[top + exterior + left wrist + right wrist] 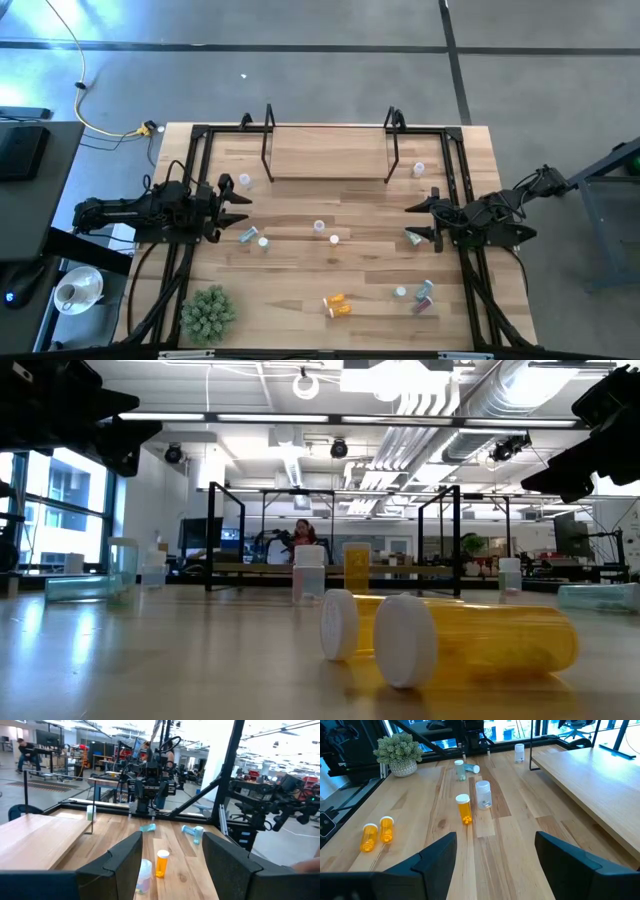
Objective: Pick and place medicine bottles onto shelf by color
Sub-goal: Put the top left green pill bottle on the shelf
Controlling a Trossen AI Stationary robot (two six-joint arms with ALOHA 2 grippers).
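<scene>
- L gripper [243, 201] at table's left edge, above the wood, fingers apart, nothing between them.
- R gripper [414, 222] at right edge, fingers spread wide, empty.
- Shelf [330, 152] at far middle of table [300, 280], black frames at both ends, board bare.
- Whitish bottle [245, 180] just beside shelf's left frame; another [419, 169] by right frame.
- Teal bottle [248, 236] lying near L gripper; teal one [414, 238] lying just beside R gripper.
- Upright clear bottle [319, 227] and orange bottle [334, 240] mid-table, close together.
- Two orange bottles [338, 304] lying side by side near front edge.
- Purple bottle [425, 296] lying front right, small upright one [401, 293] beside it.
- Plant [208, 311] at front-left corner.
</scene>
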